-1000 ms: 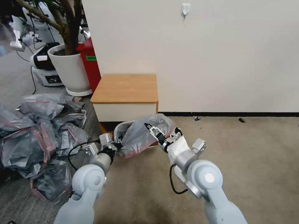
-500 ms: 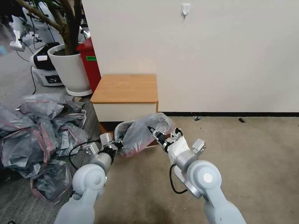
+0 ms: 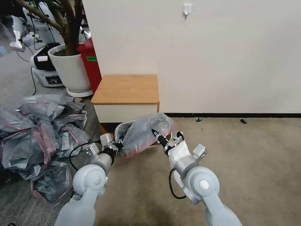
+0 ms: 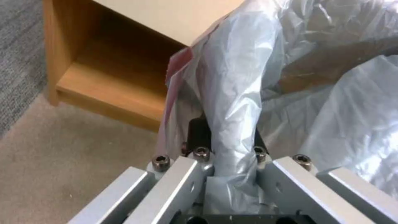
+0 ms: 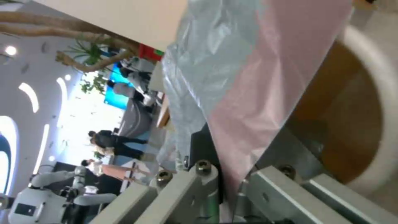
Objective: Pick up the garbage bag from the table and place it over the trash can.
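The garbage bag (image 3: 141, 133) is hanging ballooned between the two grippers, low in front of the wooden nightstand (image 3: 127, 89), roughly at six o'clock from its cream drawer front and covering the space before its open shelf. The left gripper (image 3: 118, 145) is clamping the bag's lower left edge at about eight o'clock of the bundle; in the left wrist view a twisted fold of grey plastic (image 4: 232, 124) is running down between the closed fingers (image 4: 199, 137), with the pink-red band (image 4: 178, 62) trailing along one side and the nightstand's open shelf (image 4: 108, 77) lying beyond. The right gripper (image 3: 155, 134) is pinching the bag at about four o'clock of the bundle, its black fingertips pressed together on the film; the right wrist view is showing the pink rim band (image 5: 265, 87) passing between the fingers (image 5: 203, 149), and the cream rolled rim of the trash can (image 5: 373, 102) curving just behind the plastic, its brownish inside open. In the head view the bag is hiding most of the trash can. A heap of similar grey-and-pink bags (image 3: 37, 135) is lying on the floor at nine o'clock from the grippers, and a large white plant pot (image 3: 70, 69) and a red bin (image 3: 91, 59) are standing at ten o'clock of the nightstand.
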{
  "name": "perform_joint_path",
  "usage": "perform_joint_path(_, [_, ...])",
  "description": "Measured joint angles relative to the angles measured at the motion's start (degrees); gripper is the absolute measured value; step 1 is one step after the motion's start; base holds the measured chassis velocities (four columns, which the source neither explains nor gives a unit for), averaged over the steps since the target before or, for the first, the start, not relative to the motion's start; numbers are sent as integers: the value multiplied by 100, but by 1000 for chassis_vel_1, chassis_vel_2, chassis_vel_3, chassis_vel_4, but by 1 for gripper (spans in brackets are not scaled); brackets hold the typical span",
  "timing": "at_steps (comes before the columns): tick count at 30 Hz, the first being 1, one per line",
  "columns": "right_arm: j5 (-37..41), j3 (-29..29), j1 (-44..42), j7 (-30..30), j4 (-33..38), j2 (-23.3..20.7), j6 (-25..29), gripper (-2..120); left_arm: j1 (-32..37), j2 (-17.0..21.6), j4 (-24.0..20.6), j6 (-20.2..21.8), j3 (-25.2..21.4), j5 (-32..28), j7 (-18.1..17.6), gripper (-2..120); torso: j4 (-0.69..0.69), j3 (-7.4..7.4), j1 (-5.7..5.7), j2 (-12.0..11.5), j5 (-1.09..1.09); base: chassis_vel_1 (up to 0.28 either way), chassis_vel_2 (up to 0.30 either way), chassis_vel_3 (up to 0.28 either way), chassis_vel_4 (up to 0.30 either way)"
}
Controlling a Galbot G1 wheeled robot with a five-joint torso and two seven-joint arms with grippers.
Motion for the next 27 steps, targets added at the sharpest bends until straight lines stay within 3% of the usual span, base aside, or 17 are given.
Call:
perform_joint_path(9, [-230,-48,-257,-578,13,-108,461,0,-122,-86,83,-167,-7,-606,-391,2,0,0,0,0,0,0,0,0,0])
perform_joint_path(27, [-391,107,-706,-882,79,-205,547,0,-177,-148,94,-362,-15,-1232,-934,2,0,0,0,0,0,0,0,0,0])
